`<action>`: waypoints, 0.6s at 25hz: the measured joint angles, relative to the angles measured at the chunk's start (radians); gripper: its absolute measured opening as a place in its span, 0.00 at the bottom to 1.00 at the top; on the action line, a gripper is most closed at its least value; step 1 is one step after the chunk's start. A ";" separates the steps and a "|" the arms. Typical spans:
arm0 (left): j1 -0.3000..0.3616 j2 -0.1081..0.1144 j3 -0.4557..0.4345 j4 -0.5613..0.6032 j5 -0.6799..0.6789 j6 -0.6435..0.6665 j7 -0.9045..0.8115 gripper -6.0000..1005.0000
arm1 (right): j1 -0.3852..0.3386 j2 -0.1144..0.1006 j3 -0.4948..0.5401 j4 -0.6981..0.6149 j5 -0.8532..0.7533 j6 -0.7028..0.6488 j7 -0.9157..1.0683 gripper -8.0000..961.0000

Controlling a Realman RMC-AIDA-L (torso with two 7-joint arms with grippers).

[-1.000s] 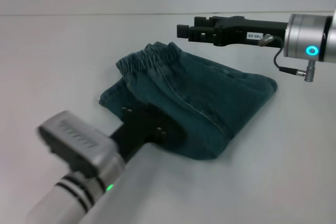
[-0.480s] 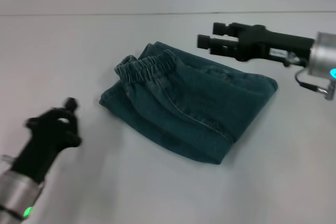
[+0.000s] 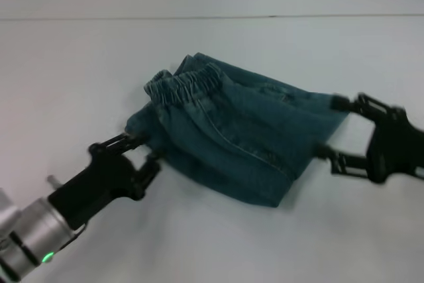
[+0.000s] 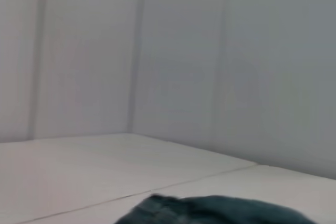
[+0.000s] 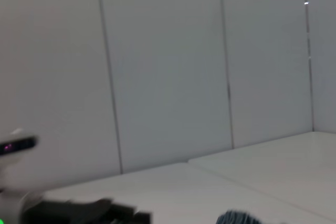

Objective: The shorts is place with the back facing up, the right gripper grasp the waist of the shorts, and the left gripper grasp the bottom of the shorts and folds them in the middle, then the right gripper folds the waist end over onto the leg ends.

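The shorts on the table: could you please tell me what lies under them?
The shorts lie folded on the white table; only table shows around them. Lower layers and anything beneath are covered. The left tool sits barely open and the right tool open at opposite edges.

Shorts [image 3: 238,130]: dark teal-blue denim, plain on the visible side; crinkled gathered waistband [image 3: 185,84]. Left hand [image 3: 136,154] black, silver wrist, green light. Right hand [image 3: 338,127] black. Table [image 3: 79,71] pale grey-white.

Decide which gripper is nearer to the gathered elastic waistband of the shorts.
Left. The left gripper sits barely open at the shorts' near-left corner, just below the waistband. The right gripper is open at the opposite, far-right edge, well away from it.
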 joint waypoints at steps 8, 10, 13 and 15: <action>-0.083 -0.002 0.085 -0.009 0.017 -0.014 -0.021 0.49 | -0.045 0.005 0.041 0.091 -0.074 0.018 -0.125 1.00; -0.103 0.000 0.098 -0.014 0.017 -0.021 -0.047 0.58 | -0.045 0.005 0.046 0.104 -0.078 0.028 -0.128 1.00; -0.110 0.002 0.099 -0.017 0.018 -0.022 -0.060 0.73 | -0.047 0.005 0.054 0.117 -0.078 0.038 -0.129 0.99; -0.112 0.003 0.099 -0.018 0.018 -0.022 -0.065 0.84 | -0.049 0.006 0.059 0.119 -0.079 0.046 -0.129 1.00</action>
